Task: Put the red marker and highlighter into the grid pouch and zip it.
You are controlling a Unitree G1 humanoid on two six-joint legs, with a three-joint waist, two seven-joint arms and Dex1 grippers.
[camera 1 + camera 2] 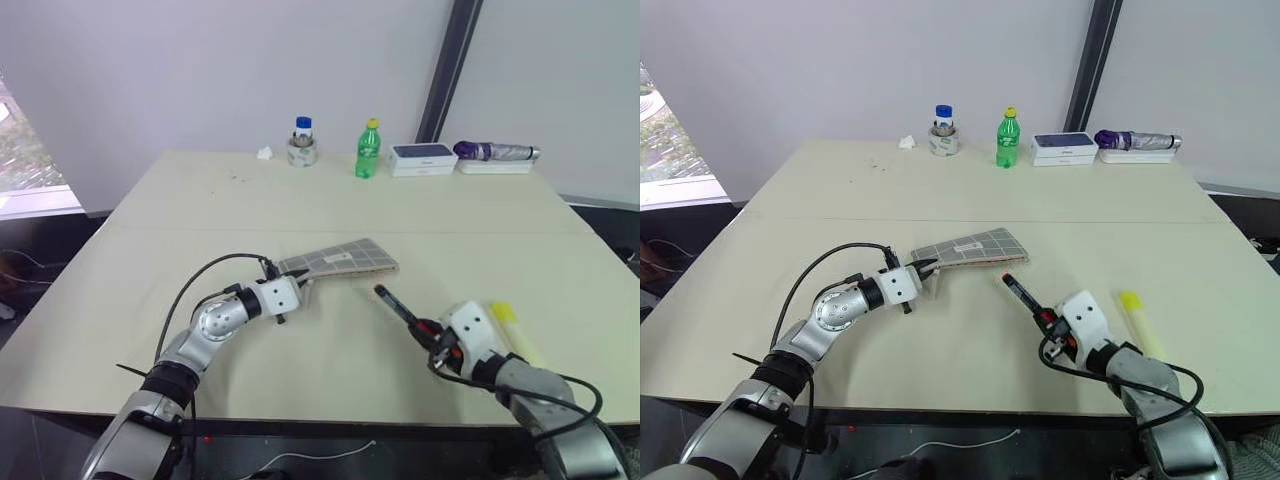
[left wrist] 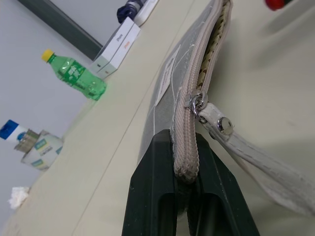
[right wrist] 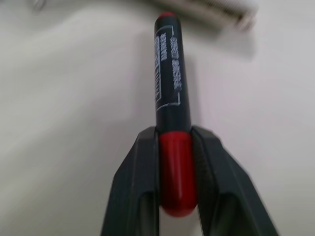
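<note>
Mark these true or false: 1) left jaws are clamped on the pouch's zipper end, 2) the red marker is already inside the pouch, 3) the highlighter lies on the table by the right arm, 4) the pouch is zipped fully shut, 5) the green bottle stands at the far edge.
1) True: the left gripper is shut on the zipper end of the grid pouch.
2) False: the red marker is outside, held in the right gripper.
3) True: the highlighter lies on the table.
4) False: the zipper gapes open past the pull.
5) True: the green bottle stands there upright.
</note>
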